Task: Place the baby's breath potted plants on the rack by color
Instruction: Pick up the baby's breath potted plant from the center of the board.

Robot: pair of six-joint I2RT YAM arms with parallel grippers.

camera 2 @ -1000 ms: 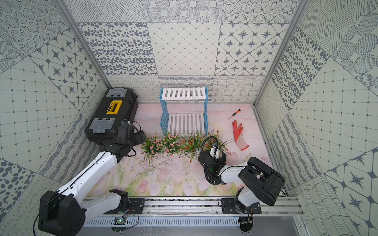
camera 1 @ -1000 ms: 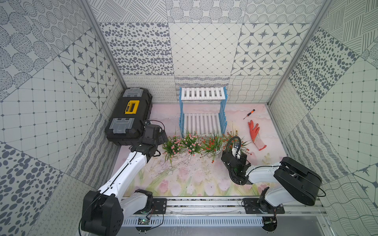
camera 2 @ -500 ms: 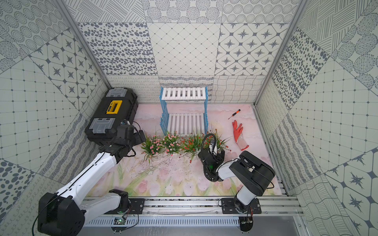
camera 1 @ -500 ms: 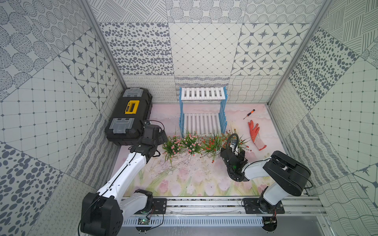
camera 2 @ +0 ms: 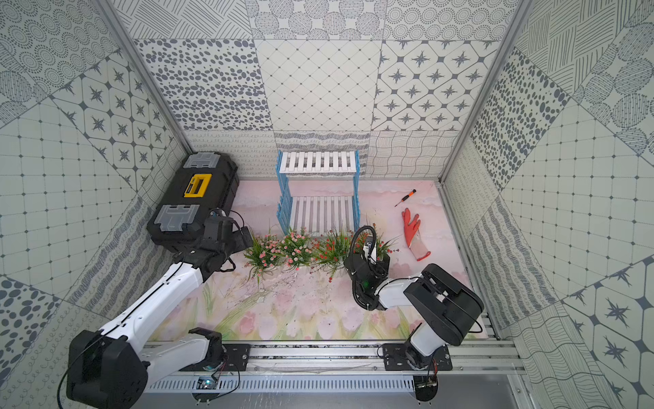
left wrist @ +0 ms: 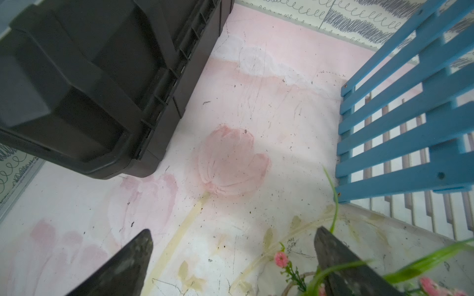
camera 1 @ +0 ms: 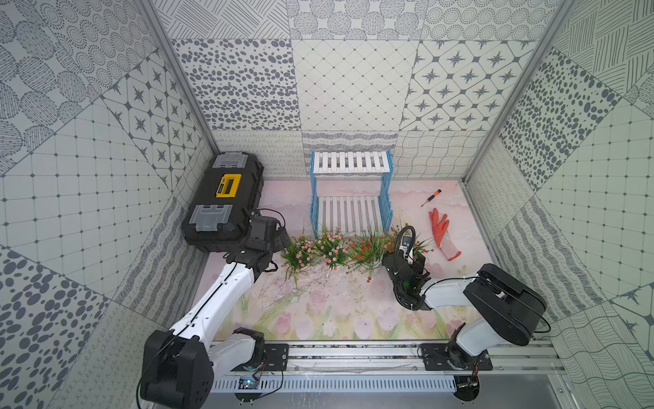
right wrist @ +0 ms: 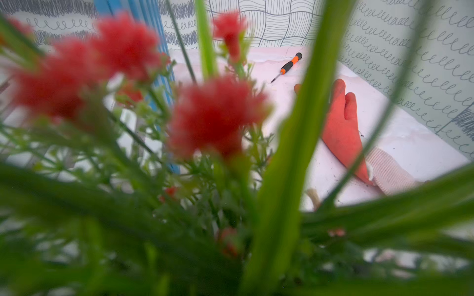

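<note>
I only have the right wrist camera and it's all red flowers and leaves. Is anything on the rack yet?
Observer: No. In both top views the rack has nothing on either shelf. The two pink plants and two red plants stand in a row on the mat in front of it.
Operator: And where's the left arm?
Observer: The left gripper is open at the pink end of that row, between it and the toolbox, with nothing between its fingers.
</note>
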